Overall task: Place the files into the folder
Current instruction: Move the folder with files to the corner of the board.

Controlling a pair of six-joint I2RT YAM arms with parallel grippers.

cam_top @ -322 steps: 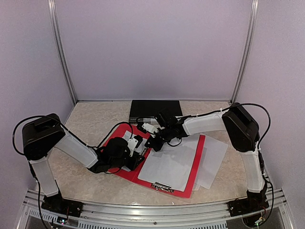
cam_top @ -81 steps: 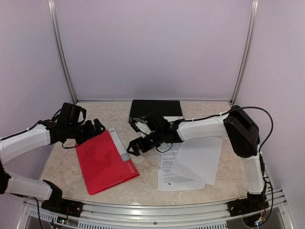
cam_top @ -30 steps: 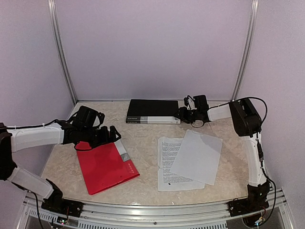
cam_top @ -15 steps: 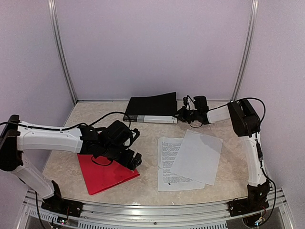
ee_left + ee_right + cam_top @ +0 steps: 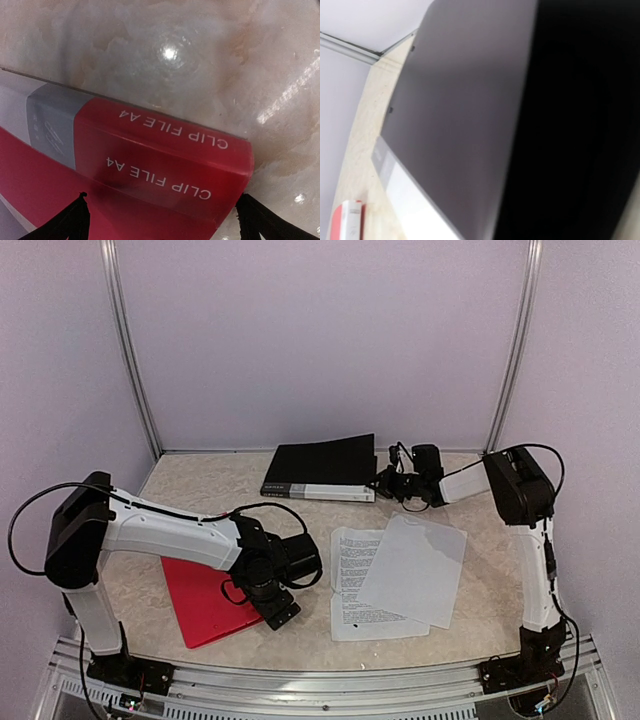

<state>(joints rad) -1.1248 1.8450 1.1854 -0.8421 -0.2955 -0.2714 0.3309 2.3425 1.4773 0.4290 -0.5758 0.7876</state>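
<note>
The right gripper (image 5: 386, 480) is sitting fully closed at the right edge of the black folder (image 5: 320, 465), upper middle of the overhead frame. It is pinching the cover, which is tilting up at that end. In the right wrist view the black folder (image 5: 470, 100) is filling nearly the whole frame. From the gripper the right forearm is running level toward the right edge to a high elbow, and the upper arm is dropping to its base at lower right.

The left gripper (image 5: 295, 585) is hovering with its jaws spread wide and gripping nothing, over the right corner of the closed red clip file (image 5: 205, 600), lower left of centre. Its forearm is stretching leftward to a raised elbow near the left edge.

The files (image 5: 415, 565) are lying on the table (image 5: 200, 500) right of centre, a blank sheet overlapping a printed sheet (image 5: 348, 575), apart from both grippers.
</note>
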